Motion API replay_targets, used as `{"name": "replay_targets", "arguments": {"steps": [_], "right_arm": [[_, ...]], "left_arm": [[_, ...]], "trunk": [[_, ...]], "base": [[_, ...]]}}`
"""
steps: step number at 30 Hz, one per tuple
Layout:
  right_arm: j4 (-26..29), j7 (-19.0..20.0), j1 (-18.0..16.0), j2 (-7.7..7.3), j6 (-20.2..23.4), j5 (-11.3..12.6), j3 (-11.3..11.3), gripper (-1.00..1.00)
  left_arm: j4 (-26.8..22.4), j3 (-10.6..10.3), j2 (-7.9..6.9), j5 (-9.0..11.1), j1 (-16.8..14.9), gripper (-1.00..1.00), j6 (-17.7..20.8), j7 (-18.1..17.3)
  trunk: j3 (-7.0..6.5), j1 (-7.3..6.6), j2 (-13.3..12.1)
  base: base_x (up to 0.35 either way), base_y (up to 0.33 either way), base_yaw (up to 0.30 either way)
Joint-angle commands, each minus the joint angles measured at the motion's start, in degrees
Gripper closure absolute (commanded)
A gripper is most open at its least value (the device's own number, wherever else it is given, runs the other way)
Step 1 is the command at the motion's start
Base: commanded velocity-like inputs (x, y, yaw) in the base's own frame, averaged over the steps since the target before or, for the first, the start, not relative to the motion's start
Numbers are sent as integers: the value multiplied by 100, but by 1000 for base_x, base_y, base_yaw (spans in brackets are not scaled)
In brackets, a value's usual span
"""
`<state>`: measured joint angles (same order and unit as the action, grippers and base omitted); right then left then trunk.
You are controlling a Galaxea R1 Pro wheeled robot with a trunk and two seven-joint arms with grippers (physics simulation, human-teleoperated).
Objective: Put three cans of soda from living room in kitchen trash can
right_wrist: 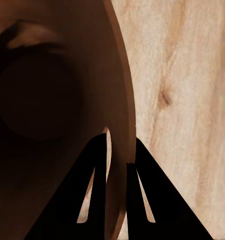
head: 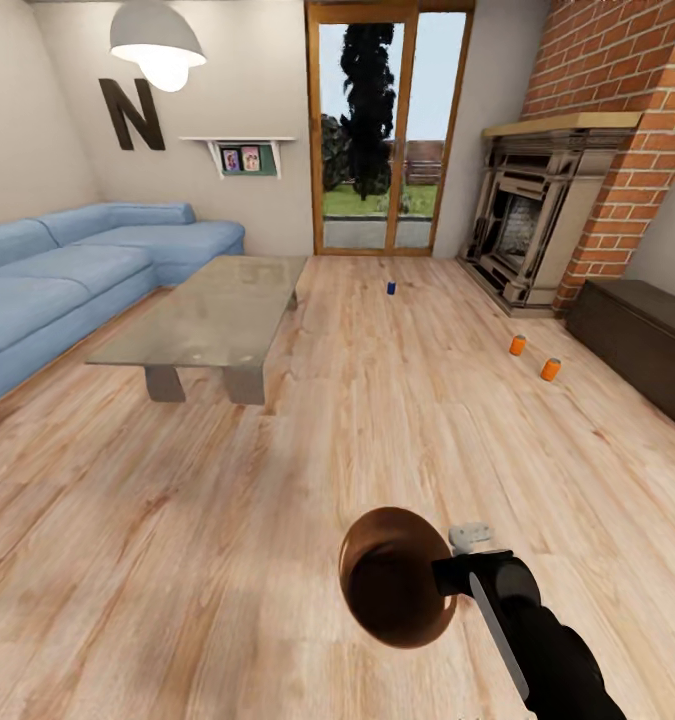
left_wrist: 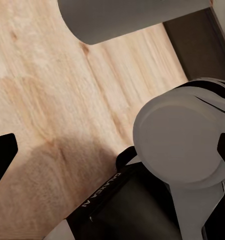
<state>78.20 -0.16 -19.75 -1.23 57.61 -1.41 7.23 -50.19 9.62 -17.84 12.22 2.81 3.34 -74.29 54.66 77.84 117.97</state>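
Showing plank floor (head: 277, 520), blue sofa (head: 67, 280), glass tabletop (head: 217, 305). Bin (head: 392, 590) held over floor, right end effector (right_wrist: 117, 165) pinching rim. Orange cans (head: 517, 345) (head: 550, 369) near fireplace (head: 537, 220), blue can (head: 391, 287) farther. Left end effector: empty.

Sofa (head: 67, 280): left edge of frame. Surface (head: 217, 310): just right of sofa. Three cans (head: 391, 288) (head: 517, 345) (head: 550, 369): on floor (head: 177, 560), centre to right. Fireplace (head: 537, 220): upper right. Cabinet (head: 642, 335): right edge. Trash can (head: 392, 590): lower centre, above floor.
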Motion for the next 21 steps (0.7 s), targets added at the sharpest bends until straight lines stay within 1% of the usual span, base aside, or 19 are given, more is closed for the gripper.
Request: {"name": "replay_targets", "arguments": {"steps": [1, 9, 12, 18, 21], "right_arm": [[3, 78, -2, 1, -4, 149, -5, 100], [3, 78, -2, 1, -4, 149, -3, 100], [3, 78, -2, 1, -4, 149, -3, 100], [2, 78, -2, 2, -4, 149, -2, 100], [3, 78, -2, 1, -4, 146, -2, 100]], "left_arm": [[0, 1, 0, 0, 0, -100, 0, -1], [0, 4, 0, 0, 0, -100, 2, 1], [0, 2, 0, 0, 0, -100, 5, 1], [0, -3, 0, 0, 0, -100, 16, 2], [0, -4, 0, 0, 0, -100, 22, 1]], "trunk": [[-1, 0, 0], [-1, 0, 0], [-1, 0, 0], [-1, 0, 0], [-1, 0, 0]], "base": [[58, -53, -300], [20, -16, -300], [91, -1, -300], [257, 0, -296], [333, 0, -139]]}}
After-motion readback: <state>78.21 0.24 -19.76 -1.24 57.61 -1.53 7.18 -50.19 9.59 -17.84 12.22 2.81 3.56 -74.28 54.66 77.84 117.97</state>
